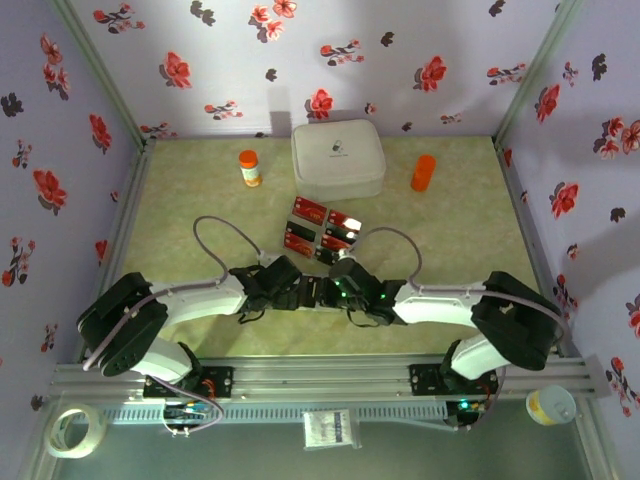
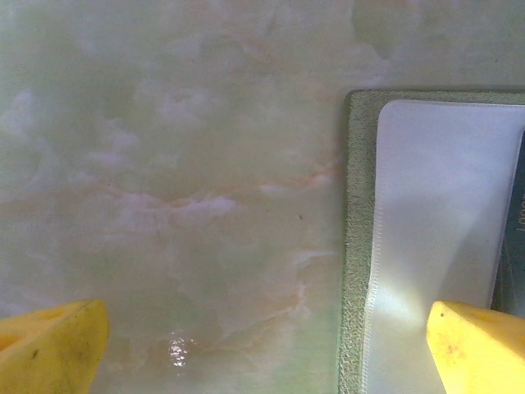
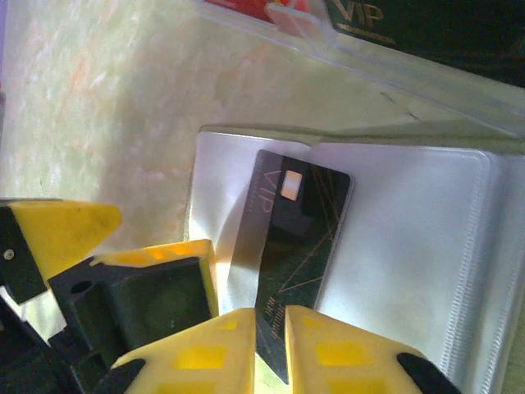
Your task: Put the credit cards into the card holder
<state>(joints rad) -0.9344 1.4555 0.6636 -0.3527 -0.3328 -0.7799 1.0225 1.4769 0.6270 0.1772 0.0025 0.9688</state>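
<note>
the right fingers (image 3: 344, 357) are closed to a narrow slit on the near short edge of a black card (image 3: 295, 238); nothing else is in the grip. the card's long axis runs straight away from the fingertips, across the pale inner page of the open card holder (image 3: 410, 246). its far short edge lies close to the page's back edge. whether that edge has entered a clear pocket or lies on top of the page cannot be told.

the left fingers (image 2: 472, 349) are spread wide and hold nothing. one fingertip sits over the pale page, just inside the holder's green border; the other is over bare worktop (image 2: 180, 180) beside the holder. contact with the page cannot be confirmed.

the remaining credit cards (image 1: 320, 225) lie in a group just beyond the holder, between it and a white case (image 1: 338, 158).

judged step: seating the black card in the holder. the right arm has the card, so the coming move is probably a push along the card's long axis, away from the fingertips toward the page's back edge, while the left arm steadies the page. likely fault: the card skews and catches the pocket lip, or the holder slides on the worktop.
</note>
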